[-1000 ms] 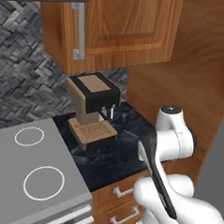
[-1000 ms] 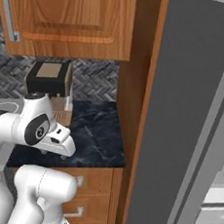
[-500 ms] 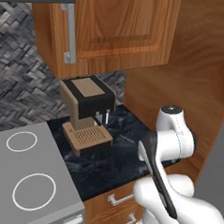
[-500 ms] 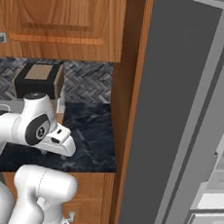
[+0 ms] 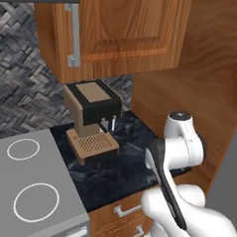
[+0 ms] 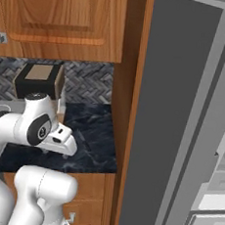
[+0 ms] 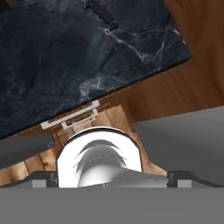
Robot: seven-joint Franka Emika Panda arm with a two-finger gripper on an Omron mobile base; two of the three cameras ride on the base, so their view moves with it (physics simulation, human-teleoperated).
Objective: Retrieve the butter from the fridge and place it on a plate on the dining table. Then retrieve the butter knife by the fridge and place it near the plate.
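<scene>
The grey fridge (image 6: 184, 107) fills the right of the right base view, its door standing open, with white shelves and drawers (image 6: 214, 194) showing at the far right edge. A thin dark utensil, the butter knife (image 7: 101, 12), lies on the black marble counter (image 7: 65, 57) at the top of the hand view. My gripper (image 7: 111, 178) is open and holds nothing; its fingertips (image 7: 43, 178) stand wide apart. It hangs folded above the counter's front edge. The butter is hidden. The plate and the dining table are out of view.
A coffee machine (image 5: 93, 116) stands at the back of the counter (image 5: 122, 165) under a wooden wall cabinet (image 5: 126, 31). A grey stove top (image 5: 26, 194) lies to the left. Wooden drawers (image 7: 72, 118) sit below the counter. A wooden side panel (image 6: 126, 96) separates the counter from the fridge.
Both base views have slid right, so the coffee machine and stove drifted left and more of the fridge and its interior came into view. The arm keeps its folded pose with the jaws open.
</scene>
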